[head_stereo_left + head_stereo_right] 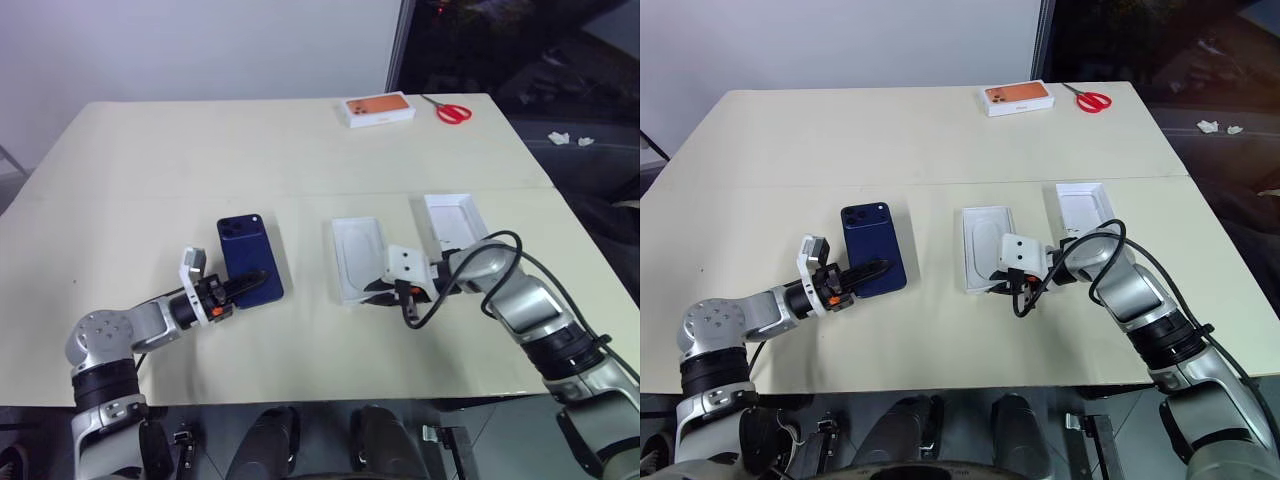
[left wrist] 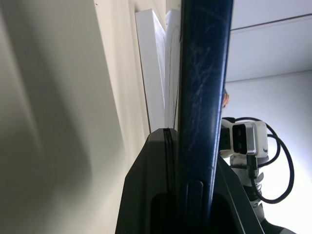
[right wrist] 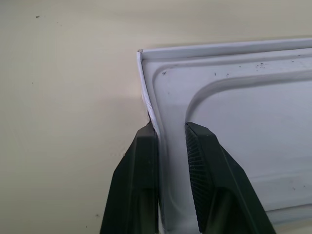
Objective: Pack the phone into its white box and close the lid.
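**Asker:** Where did things stand on your left side?

**Me:** My left fingers (image 2: 156,195) were closed on the left long edge of the phone (image 1: 250,258), toward its near end. It was gripped near that one end, and the rest of the slab reached out over the tabletop (image 1: 150,170), left of the white pieces. I could not tell whether its far end rested on the tabletop.

**Asker:** What worried you there?

**Me:** The back was glossy and the hold was near one end only. I judged that a quick swing could let it pivot or slide out of the pinch, then land on a corner.

**Asker:** And in the middle?

**Me:** My right fingers (image 3: 141,185) stood slightly apart, straddling the near corner wall of the shallow white piece with the oval recess, which I took for the insert (image 1: 357,250). One was outside against the wall and one inside, not yet pinched on it. I could not tell whether the white box sat beneath it.

**Asker:** The risk?

**Me:** The wall was thin card. Squeezing at the corner could buckle it, or lift insert and box together. Then the phone would have no open bed to go into.

**Asker:** Farther right?

**Me:** The lid (image 1: 452,218) lay open side up just beside the insert. Dragging the insert that way could knock it askew.
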